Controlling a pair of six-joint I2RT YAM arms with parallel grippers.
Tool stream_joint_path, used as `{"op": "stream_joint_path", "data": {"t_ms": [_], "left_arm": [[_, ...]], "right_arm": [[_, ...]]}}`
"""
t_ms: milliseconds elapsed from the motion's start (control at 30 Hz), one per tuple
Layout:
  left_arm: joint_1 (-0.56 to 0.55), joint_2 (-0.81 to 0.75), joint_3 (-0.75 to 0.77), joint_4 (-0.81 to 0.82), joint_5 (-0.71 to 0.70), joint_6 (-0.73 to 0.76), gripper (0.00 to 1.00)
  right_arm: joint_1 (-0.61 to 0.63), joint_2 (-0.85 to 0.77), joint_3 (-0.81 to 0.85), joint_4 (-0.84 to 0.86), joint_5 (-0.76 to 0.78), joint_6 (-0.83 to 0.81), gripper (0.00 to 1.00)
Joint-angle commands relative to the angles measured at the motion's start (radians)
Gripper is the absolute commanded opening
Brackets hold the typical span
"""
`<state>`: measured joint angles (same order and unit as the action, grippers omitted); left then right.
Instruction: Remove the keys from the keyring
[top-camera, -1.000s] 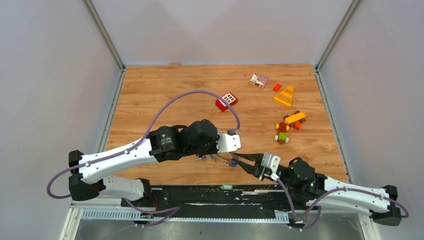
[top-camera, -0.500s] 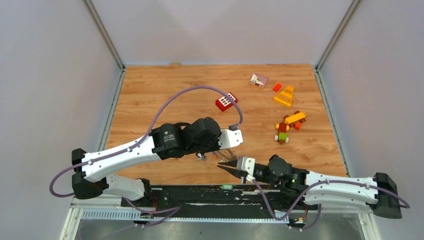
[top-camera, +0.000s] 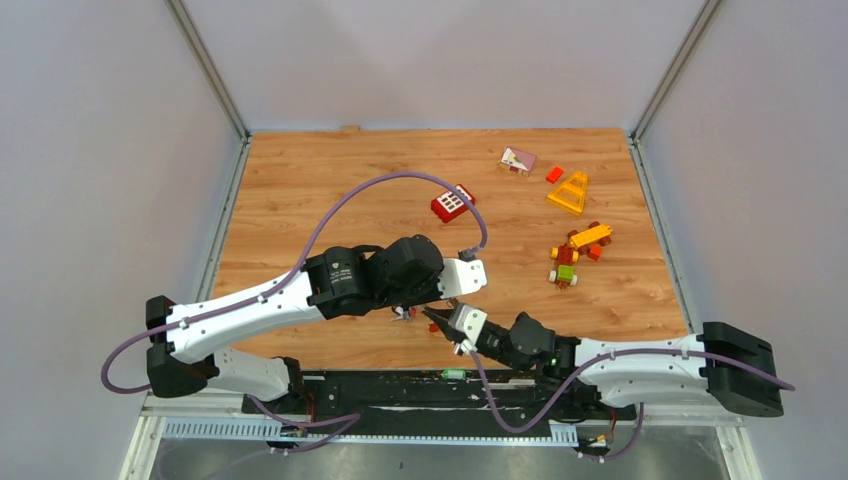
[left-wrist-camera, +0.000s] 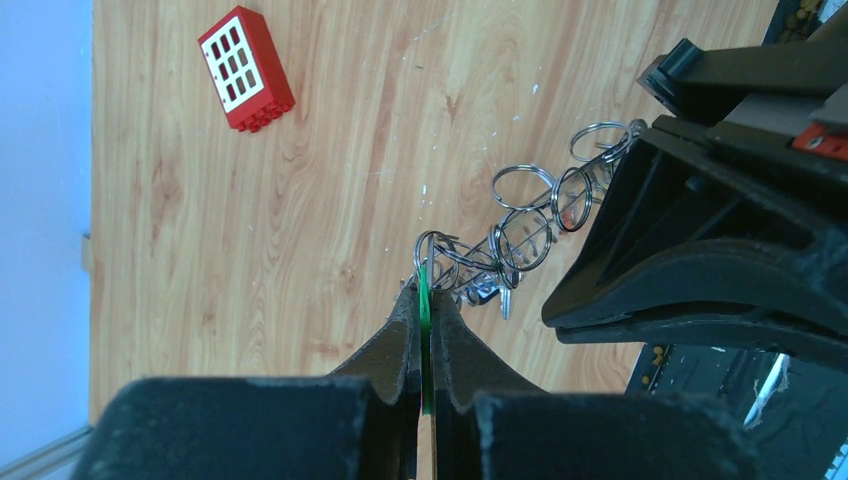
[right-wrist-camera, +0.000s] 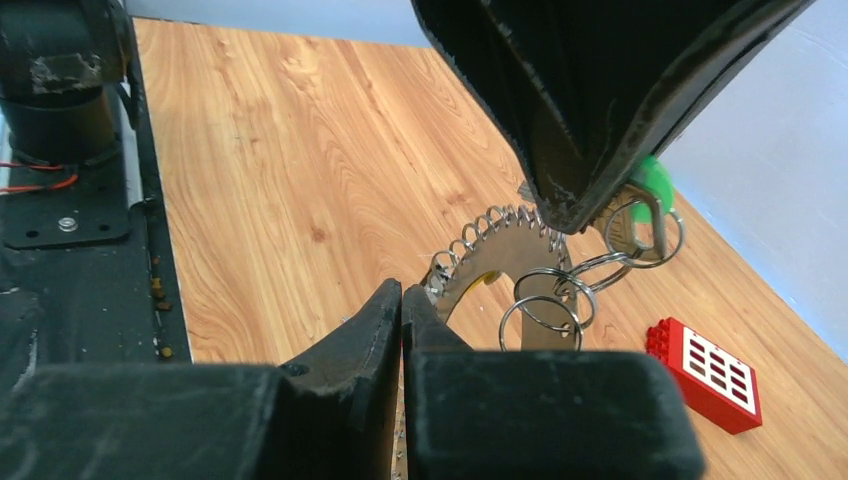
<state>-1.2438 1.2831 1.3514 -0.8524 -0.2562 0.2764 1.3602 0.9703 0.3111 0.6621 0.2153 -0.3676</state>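
Note:
My left gripper (left-wrist-camera: 424, 290) is shut on a thin green key head (left-wrist-camera: 424, 312), held edge-on well above the table. From it a chain of silver split rings (left-wrist-camera: 524, 215) runs up and right to the black body of the right gripper. A few small keys (left-wrist-camera: 497, 292) hang under the chain. In the right wrist view the keyring (right-wrist-camera: 487, 238) shows as a jagged arc just beyond my right gripper (right-wrist-camera: 402, 291). That gripper's jaws are pressed together, and I see a thin jagged silver edge between them. From above, both grippers meet near the front edge (top-camera: 425, 317).
A red brick with a white window grid (top-camera: 452, 203) lies behind the left arm. At the right rear lie a yellow triangular piece (top-camera: 569, 192), a small red brick (top-camera: 554, 174), a pale block (top-camera: 517, 160) and a toy car cluster (top-camera: 572, 255). The black base strip (top-camera: 400, 385) runs along the near edge.
My right arm has swung left along the near edge while its jaws closed, and its tip now sits beside the left gripper. The left arm has barely moved.

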Motion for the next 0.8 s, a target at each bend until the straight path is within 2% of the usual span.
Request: {"op": "stream_joint_path", "data": {"t_ms": [0, 367, 767], "left_arm": [[-0.005, -0.007, 0.061, 0.037, -0.004, -0.014, 0.00], [-0.005, -0.015, 0.053, 0.039, -0.003, -0.014, 0.00], [-0.005, -0.023, 0.047, 0.042, -0.003, -0.008, 0.00]], "right_arm": [[0.028, 0.045, 0.007, 0.121, 0.118, -0.051, 0.05], [0.097, 0.120, -0.031, 0.340, 0.333, -0.181, 0.04], [0.112, 0.012, -0.061, 0.295, 0.412, -0.233, 0.04]]}}
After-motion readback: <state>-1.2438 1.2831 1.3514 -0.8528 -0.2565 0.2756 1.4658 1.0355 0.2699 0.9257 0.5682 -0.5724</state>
